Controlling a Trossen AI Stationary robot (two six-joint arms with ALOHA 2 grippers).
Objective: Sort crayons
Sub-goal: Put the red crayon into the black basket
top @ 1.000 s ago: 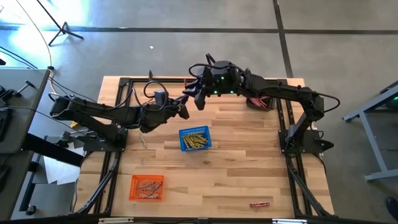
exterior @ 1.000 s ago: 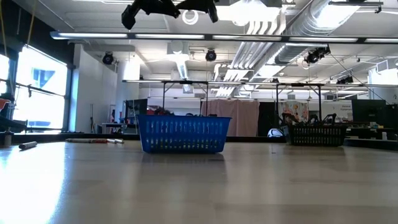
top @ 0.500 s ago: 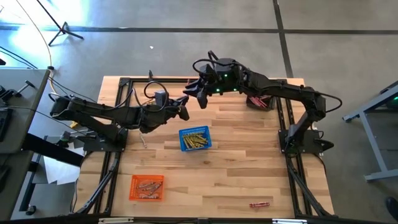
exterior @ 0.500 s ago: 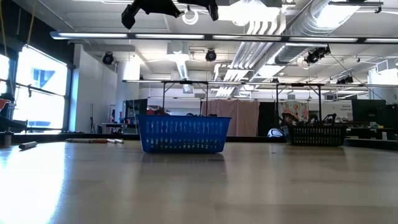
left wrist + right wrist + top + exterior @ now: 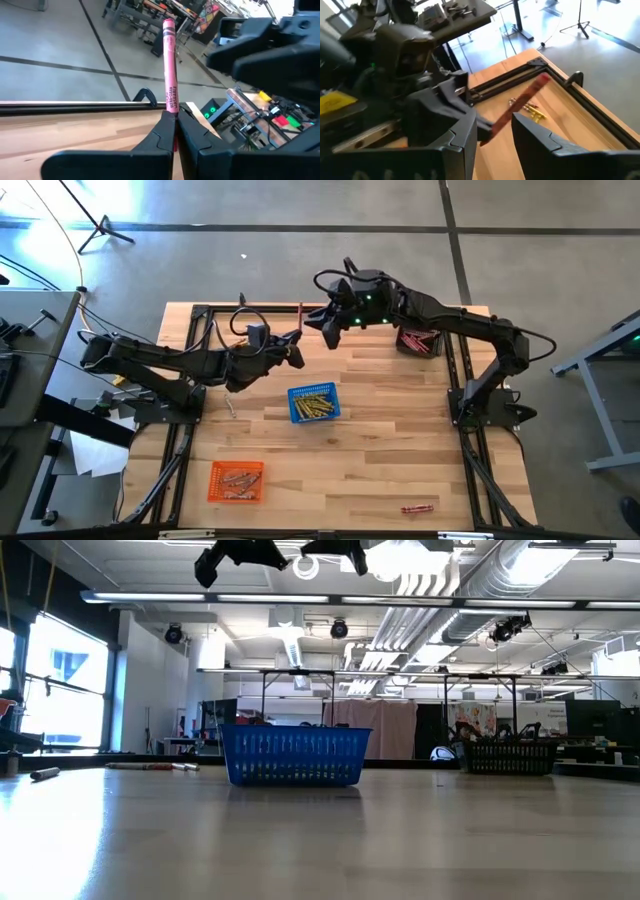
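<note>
A pink crayon (image 5: 169, 65) sticks out from my left gripper (image 5: 297, 350), which is shut on its lower end high above the table's far middle. In the high view the crayon (image 5: 300, 320) points toward the far edge. My right gripper (image 5: 328, 332) hangs open just to the right of it. In the right wrist view the crayon (image 5: 522, 105) shows slanting beyond the gap between the two fingers, and I see no touch. In the low view both grippers are at the top, the left (image 5: 240, 554) and the right (image 5: 338, 548). My left gripper pinches the crayon's lower end (image 5: 172, 109) between its two fingers. The fingers lie nearly level and point toward the right edge, across the crayon. The crayon juts out from the fingertips, lifted clear of the table.
A blue basket (image 5: 313, 404) with yellow crayons stands mid-table below the grippers. An orange basket (image 5: 236, 481) sits near the front left, a dark basket (image 5: 417, 341) at the far right. A red crayon (image 5: 418, 508) lies near the front edge. A small stick (image 5: 229, 408) lies at the left.
My right gripper has drawn away from my left gripper, toward the table's right and far edges and slightly up, rolling a little. It stays open. The crayon stays in my left gripper and now shows clear of the right gripper from above.
</note>
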